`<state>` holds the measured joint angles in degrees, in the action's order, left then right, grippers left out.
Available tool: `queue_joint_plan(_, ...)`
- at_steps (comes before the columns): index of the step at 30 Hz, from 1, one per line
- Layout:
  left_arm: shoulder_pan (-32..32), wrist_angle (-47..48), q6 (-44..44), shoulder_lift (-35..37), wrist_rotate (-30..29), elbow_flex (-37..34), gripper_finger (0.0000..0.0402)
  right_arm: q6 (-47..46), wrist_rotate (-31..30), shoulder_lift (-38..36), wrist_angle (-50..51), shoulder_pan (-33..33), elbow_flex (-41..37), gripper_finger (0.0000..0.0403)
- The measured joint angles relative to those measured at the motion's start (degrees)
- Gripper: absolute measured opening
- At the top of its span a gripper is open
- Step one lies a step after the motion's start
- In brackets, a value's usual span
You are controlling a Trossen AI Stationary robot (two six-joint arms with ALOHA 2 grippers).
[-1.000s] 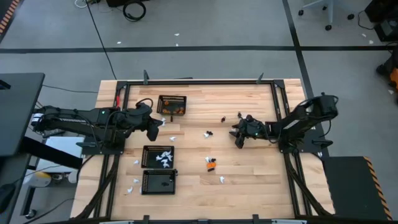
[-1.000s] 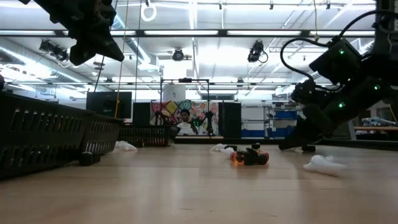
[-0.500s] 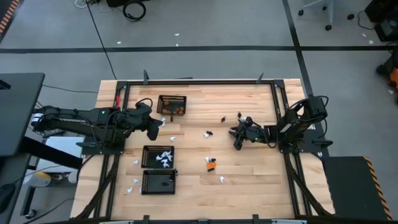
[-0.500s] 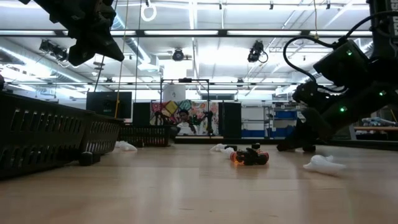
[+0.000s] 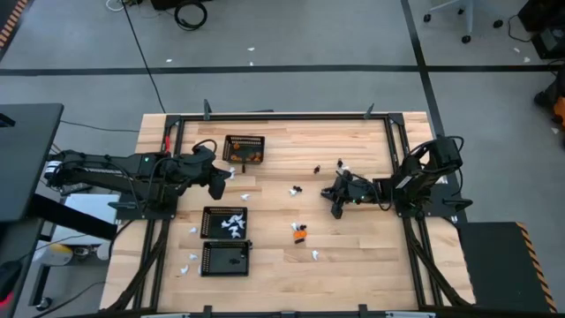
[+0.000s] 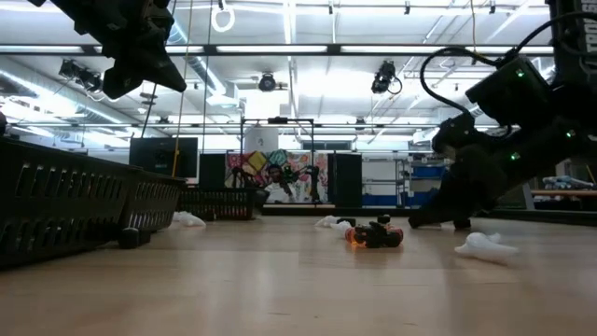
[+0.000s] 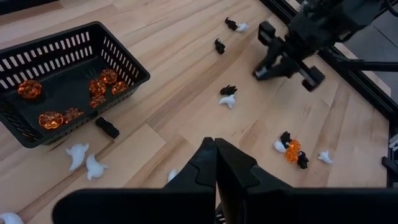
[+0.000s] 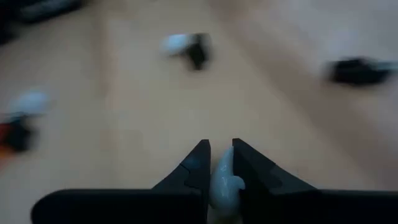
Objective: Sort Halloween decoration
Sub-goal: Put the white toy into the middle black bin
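Right claw [image 5: 335,210] is pinched on a white piece [image 8: 222,182] right of centre; left claw [image 7: 215,151] is shut, empty. Baskets [image 5: 244,148] are part-filled, and you've strays [image 5: 300,233] left mid-worktop [image 5: 353,256].

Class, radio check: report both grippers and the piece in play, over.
Right gripper shut on white piece, low over table centre-right. Left gripper shut, empty, near orange basket. Path clear.

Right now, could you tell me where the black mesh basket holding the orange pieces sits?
In the high view, the black mesh basket with orange pieces sits at the table's far left, just beyond the left claw, which hovers shut.
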<state>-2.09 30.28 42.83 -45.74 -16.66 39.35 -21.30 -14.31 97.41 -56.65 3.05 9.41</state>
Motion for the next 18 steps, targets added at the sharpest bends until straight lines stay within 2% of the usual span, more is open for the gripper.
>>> queue_joint_plan(6, 0.0, 0.7, -0.2, 0.0, 0.4, 0.0, 0.0009, 2.3, 5.7, 0.0, 3.7, 0.0, 6.4, 0.0057)
queue_joint_plan(11, 0.0, 4.3, 0.9, 0.0, 2.6, 0.0, 0.0009, 8.4, 9.2, 0.3, 14.9, 0.0, 16.9, 0.0058)
queue_joint_plan(13, 0.0, 4.8, 1.2, 0.0, 2.8, 0.0, 0.0009, 10.9, 9.9, 1.5, 18.2, 0.0, 21.4, 0.0058)
queue_joint_plan(18, 0.0, 4.2, 0.0, 0.1, 5.8, 0.0, 0.0009, 13.4, 13.4, 7.5, 19.2, 0.0, 31.5, 0.0058)
